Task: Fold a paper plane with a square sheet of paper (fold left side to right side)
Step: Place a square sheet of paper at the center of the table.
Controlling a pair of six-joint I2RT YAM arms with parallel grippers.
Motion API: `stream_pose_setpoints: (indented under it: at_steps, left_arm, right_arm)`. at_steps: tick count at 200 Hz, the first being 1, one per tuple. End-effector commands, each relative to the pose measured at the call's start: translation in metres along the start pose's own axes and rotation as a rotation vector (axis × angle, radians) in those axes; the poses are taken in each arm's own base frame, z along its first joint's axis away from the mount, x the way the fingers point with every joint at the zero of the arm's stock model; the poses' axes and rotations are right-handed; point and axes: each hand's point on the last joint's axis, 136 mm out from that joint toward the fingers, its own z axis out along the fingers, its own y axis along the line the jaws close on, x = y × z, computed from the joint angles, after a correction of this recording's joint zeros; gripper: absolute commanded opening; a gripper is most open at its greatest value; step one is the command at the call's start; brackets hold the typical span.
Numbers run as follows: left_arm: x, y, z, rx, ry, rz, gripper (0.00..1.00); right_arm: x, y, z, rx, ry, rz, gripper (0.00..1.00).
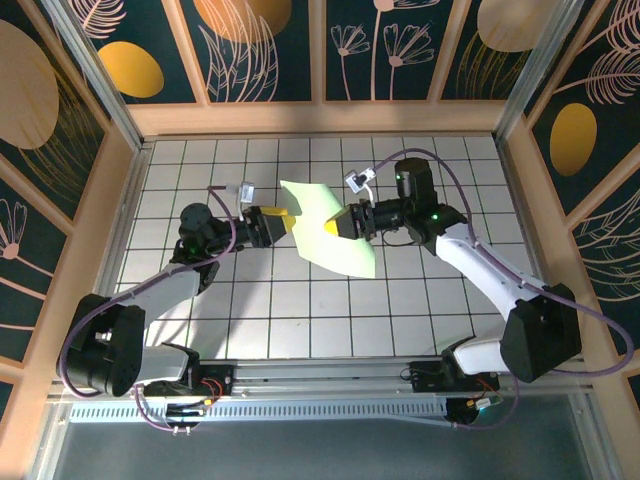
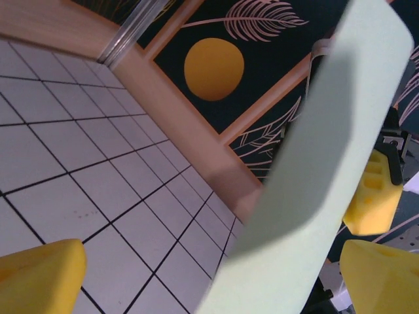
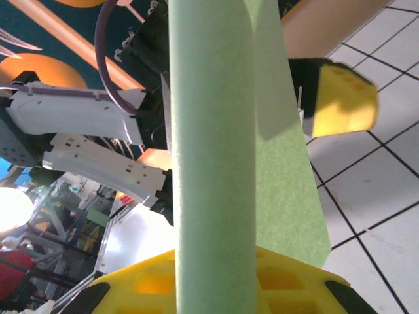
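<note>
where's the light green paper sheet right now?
Top view: the thin light green square paper sheet sits mid-table, pinched near its centre by the right gripper, with its left edge between the open fingers of the left gripper.

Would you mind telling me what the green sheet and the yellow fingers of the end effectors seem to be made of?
The green sheet looks like thin matte paper: it curls softly without gloss. The yellow fingers look like dull moulded or printed plastic, with recessed pockets; possibly a rubbery material instead.
</note>
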Motion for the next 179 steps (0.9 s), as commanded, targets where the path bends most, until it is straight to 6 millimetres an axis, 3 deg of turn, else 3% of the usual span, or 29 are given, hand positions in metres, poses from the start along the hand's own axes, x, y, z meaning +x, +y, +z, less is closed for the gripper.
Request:
stream_pose_setpoints:
  at_steps: [1,15,45,65,89,106,136,179]
  left_arm:
    - [-0.007,-0.025,0.009,0.087,0.034,0.104,0.97]
    - [-0.006,-0.031,0.014,0.105,0.046,0.122,0.85]
    - [-0.007,-0.021,0.016,0.04,0.036,0.145,0.22]
    - [-0.007,-0.013,0.016,0.0,0.029,0.142,0.0]
    - [-0.006,-0.001,0.018,-0.041,0.032,0.098,0.0]
    - [0.001,0.02,0.02,-0.118,0.061,0.038,0.0]
    - [0.032,0.065,0.021,-0.232,0.14,-0.11,0.0]
    - [0.081,0.122,0.017,-0.38,0.272,-0.254,0.0]
  right_arm:
    - [-0.011,0.007,0.002,-0.022,-0.013,-0.03,0.2]
    - [-0.01,-0.007,0.004,0.024,-0.009,-0.01,0.2]
    - [-0.011,-0.031,-0.006,0.099,-0.04,0.019,0.2]
    - [-0.01,-0.042,-0.012,0.125,-0.049,0.042,0.21]
    - [-0.006,-0.055,-0.018,0.191,-0.048,0.053,0.3]
    - [-0.005,-0.072,-0.03,0.277,-0.076,0.077,0.42]
    - [0.003,-0.116,-0.058,0.477,-0.129,0.179,0.57]
    - [0.037,-0.169,-0.082,0.649,-0.152,0.347,0.58]
